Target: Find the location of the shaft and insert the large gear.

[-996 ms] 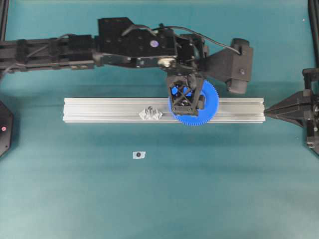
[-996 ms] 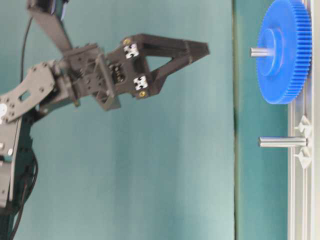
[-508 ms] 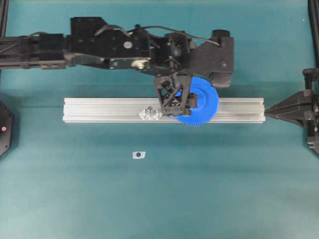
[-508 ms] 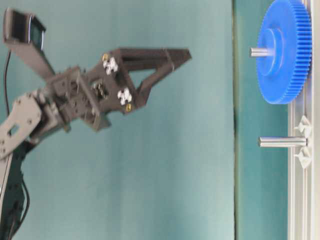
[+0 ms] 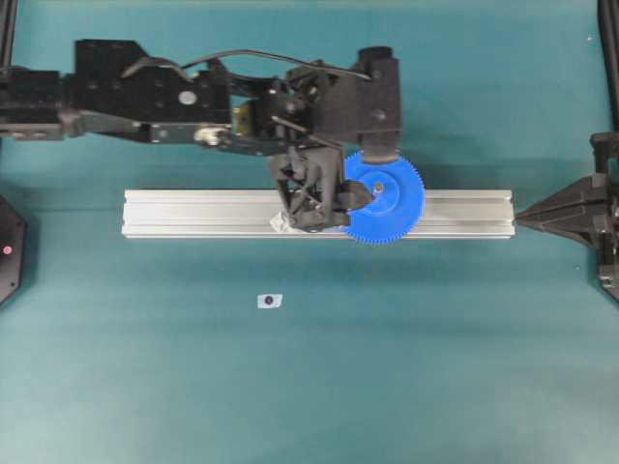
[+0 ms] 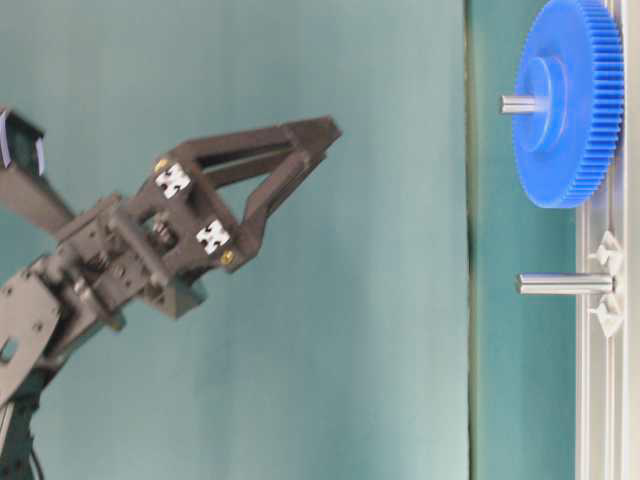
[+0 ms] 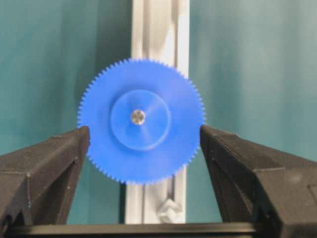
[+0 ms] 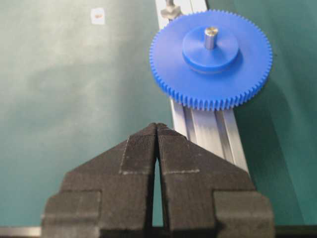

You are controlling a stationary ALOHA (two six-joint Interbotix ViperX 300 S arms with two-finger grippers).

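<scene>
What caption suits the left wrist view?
Blue large gear seated on its shaft, framed by the left gripper's open fingers.

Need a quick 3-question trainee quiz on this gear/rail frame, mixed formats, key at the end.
1. True or false: the large gear sits on a pin, with the pin's silver tip showing through its hub.
2. Multiple choice: the left gripper is (A) shut on the gear, (B) open with its fingers clear of the gear, (C) holding a bare pin.
3. Fill in: the right gripper is ____, its fingers pressed together near the aluminium rail.

Key: 1 true; 2 B; 3 shut.
</scene>
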